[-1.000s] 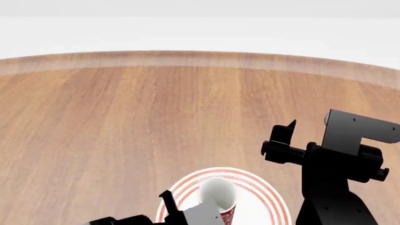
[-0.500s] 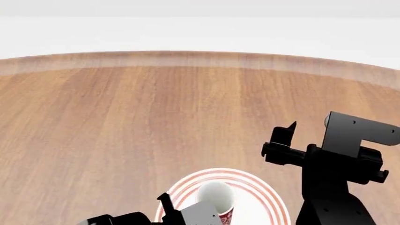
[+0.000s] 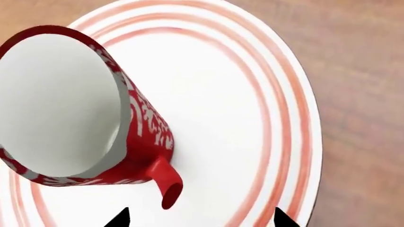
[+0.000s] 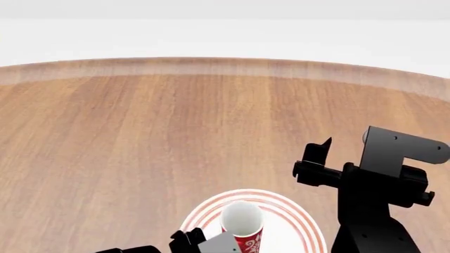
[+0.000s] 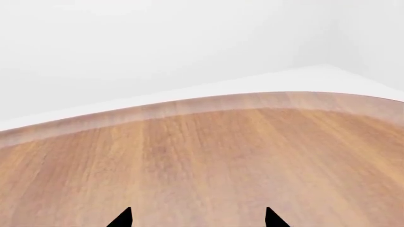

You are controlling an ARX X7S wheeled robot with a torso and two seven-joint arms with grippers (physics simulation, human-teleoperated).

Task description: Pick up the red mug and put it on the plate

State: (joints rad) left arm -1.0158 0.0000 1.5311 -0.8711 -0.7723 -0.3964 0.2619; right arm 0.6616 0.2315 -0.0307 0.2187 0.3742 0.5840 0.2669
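Note:
The red mug (image 3: 94, 109), with a white floral pattern and white inside, stands on the white plate (image 3: 252, 94) with red rings. Its red loop handle (image 3: 167, 182) points toward my left gripper (image 3: 202, 220). That gripper is open, its two fingertips are wide apart, and it holds nothing. In the head view the mug (image 4: 243, 225) sits on the plate (image 4: 299, 224) at the near edge, with my left gripper (image 4: 191, 240) just beside it. My right gripper (image 4: 316, 158) is open and empty, raised to the right of the plate; its wrist view (image 5: 197, 218) shows only bare table.
The round wooden table (image 4: 176, 132) stretches away beyond the plate to its far edge (image 4: 225, 66). A white floor and wall lie behind it. The right arm's black body (image 4: 376, 211) stands close to the plate's right side.
My left gripper has drawn back toward the near edge, away from the mug. The mug stays on the plate, more of it showing. The right arm has barely moved.

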